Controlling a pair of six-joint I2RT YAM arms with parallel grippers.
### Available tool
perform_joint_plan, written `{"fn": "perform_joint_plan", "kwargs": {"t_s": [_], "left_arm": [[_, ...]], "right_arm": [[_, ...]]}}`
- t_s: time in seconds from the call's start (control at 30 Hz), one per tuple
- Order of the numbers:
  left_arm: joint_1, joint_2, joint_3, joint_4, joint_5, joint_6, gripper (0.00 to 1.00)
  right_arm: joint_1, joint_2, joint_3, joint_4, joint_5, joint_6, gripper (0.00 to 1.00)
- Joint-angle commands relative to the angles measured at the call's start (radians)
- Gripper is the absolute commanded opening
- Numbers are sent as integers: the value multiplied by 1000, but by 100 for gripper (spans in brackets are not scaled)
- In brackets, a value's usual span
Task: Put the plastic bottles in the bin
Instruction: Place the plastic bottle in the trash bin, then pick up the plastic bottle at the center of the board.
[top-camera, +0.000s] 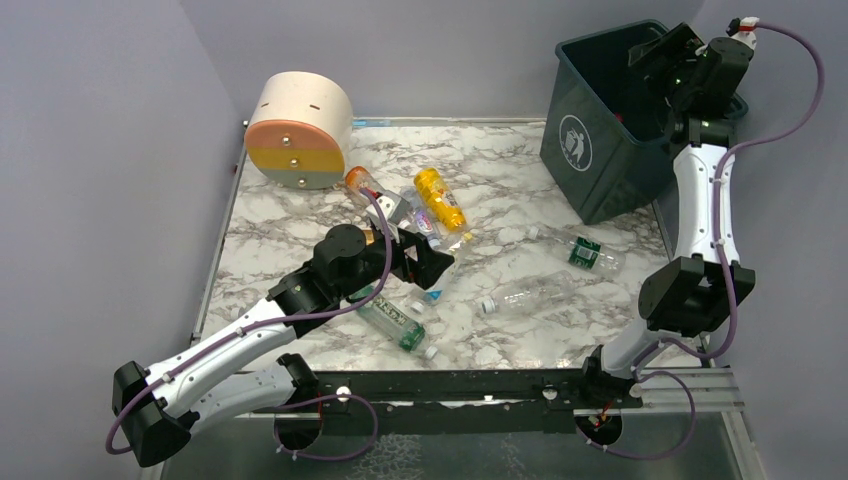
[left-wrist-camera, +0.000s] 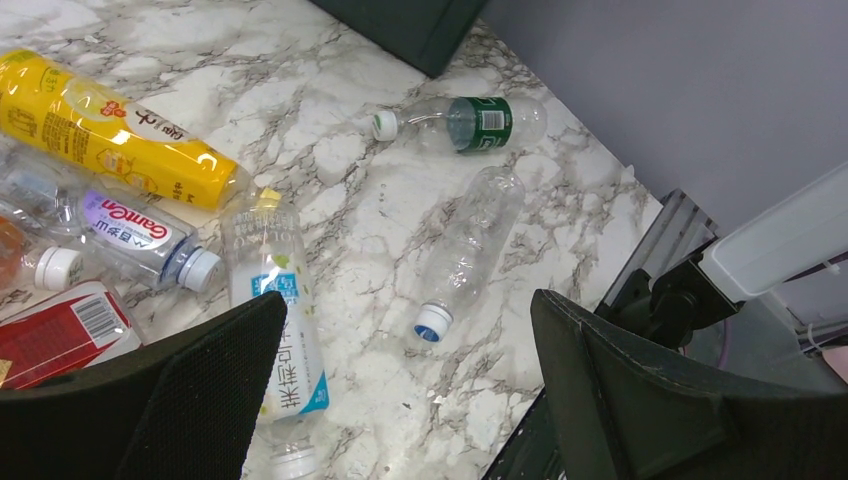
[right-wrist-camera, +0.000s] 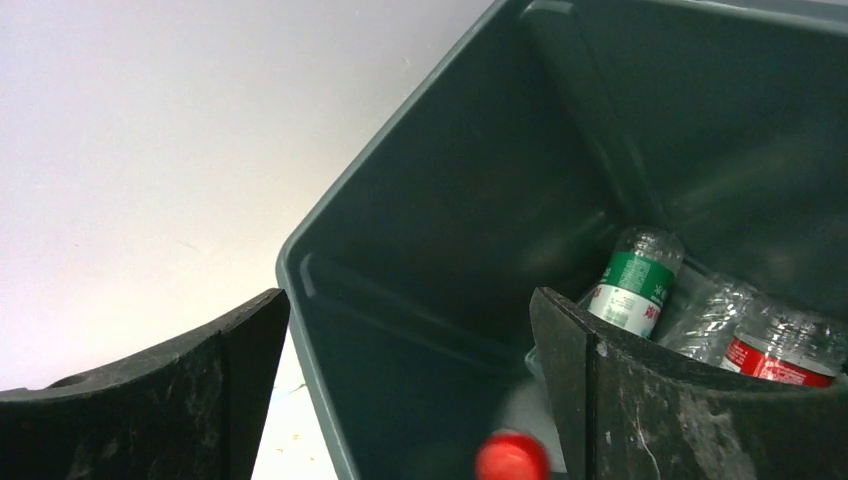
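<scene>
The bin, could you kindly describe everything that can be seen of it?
The bin is a dark teal-green plastic tub, square, with tapered sides and a round white logo on one wall. It stands open-topped at the far right corner of the marble table. Inside lie a green-labelled bottle and a red-labelled bottle. The right pincer hangs open over its mouth.

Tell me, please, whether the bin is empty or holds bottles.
Not empty: a green-labelled bottle and a red-labelled bottle lie inside the bin.
</scene>
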Motion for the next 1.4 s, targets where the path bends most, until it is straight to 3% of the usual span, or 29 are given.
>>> {"fn": "perform_joint_plan", "kwargs": {"t_s": [0.0,0.43,0.63,0.87,1.37], "left_arm": [[4,-8,-9,38,30,-8,99],[4,35,-12,49,91,-15,99],[2,91,-22,65,133,-12,99],[-2,171,-28,109,164,-9,99],[-57,365,-5,189,181,6,99]], "right_arm": [[-5,-27,15,-38,11,-16,95],[-5,-149,-1,-72,-72,-17,97],[-5,-235,-65,-72,-220,-11,98],[-5,-349,-178,-77,-386,-6,99],[-5,-566,-458,-67,-578,22,100]]}}
